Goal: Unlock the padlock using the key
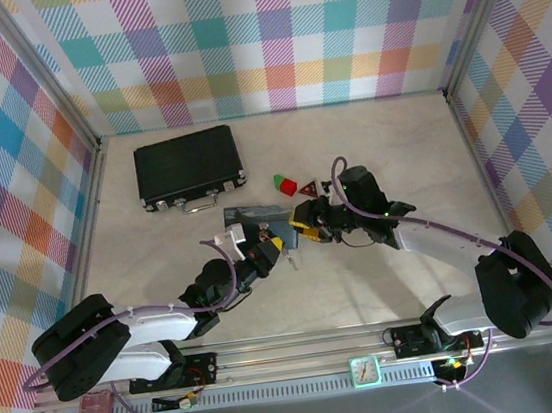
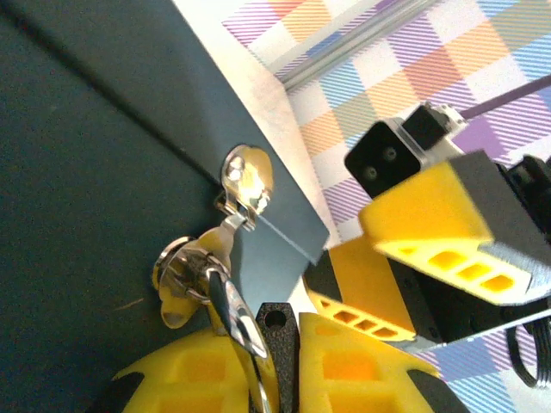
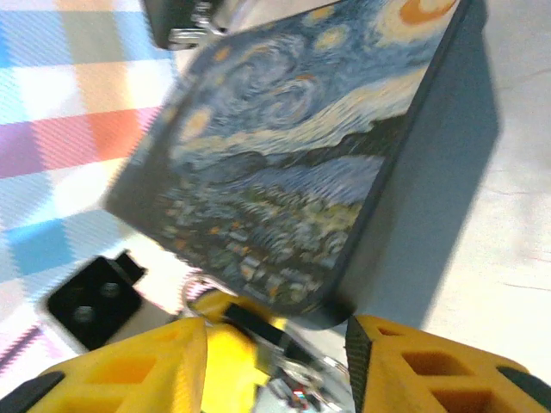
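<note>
The padlock (image 2: 183, 268), small, silvery and shiny, hangs from a metal hasp (image 2: 247, 176) on the dark side of the blue swirl-painted box (image 1: 249, 216). My left gripper (image 2: 280, 325) is shut on the shiny metal key in the padlock, just below the hasp. In the top view the left gripper (image 1: 274, 243) sits at the box's near right corner. My right gripper (image 3: 275, 334) stands open at that same corner, nothing between its yellow fingers (image 2: 430, 215). The key is in view.
A black case (image 1: 189, 167) with a silver handle lies at the back left. Red and green blocks (image 1: 283, 183) and a dark red triangle (image 1: 308, 189) lie just behind the box. Checked walls close in the table (image 1: 400, 151) on three sides.
</note>
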`<state>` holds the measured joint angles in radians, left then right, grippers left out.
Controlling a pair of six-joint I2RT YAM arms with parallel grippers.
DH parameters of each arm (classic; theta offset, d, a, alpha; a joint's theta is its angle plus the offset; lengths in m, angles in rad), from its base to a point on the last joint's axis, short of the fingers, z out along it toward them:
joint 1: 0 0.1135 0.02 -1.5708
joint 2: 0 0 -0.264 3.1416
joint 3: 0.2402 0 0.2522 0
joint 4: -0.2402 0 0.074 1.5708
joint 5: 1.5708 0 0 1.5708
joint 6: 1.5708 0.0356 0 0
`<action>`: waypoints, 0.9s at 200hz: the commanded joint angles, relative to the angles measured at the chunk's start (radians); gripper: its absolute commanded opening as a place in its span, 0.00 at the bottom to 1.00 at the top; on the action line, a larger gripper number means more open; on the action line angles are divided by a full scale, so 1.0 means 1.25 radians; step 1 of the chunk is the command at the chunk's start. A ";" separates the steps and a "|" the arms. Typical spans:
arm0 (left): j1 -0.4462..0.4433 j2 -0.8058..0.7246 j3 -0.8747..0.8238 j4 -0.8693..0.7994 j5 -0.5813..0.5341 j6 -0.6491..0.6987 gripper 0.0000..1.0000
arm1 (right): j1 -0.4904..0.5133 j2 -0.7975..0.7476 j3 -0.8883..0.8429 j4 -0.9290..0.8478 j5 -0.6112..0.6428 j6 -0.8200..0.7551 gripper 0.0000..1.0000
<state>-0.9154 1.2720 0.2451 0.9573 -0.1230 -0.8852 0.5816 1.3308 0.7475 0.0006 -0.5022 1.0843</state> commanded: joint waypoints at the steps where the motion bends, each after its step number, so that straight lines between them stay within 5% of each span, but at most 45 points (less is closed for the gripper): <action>1: -0.008 -0.021 0.037 0.011 -0.039 0.014 0.00 | -0.003 -0.014 0.006 -0.105 0.077 -0.142 0.48; 143: -0.082 0.221 0.027 0.052 -0.168 -0.159 0.00 | 0.030 -0.074 -0.078 -0.063 0.210 -0.264 0.55; 180: -0.091 0.345 0.026 0.188 -0.178 -0.216 0.04 | 0.045 -0.083 -0.075 -0.093 0.265 -0.326 0.55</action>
<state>-1.0122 1.6310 0.2649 1.0096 -0.3115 -1.0935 0.6209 1.2423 0.6559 -0.0963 -0.2321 0.7547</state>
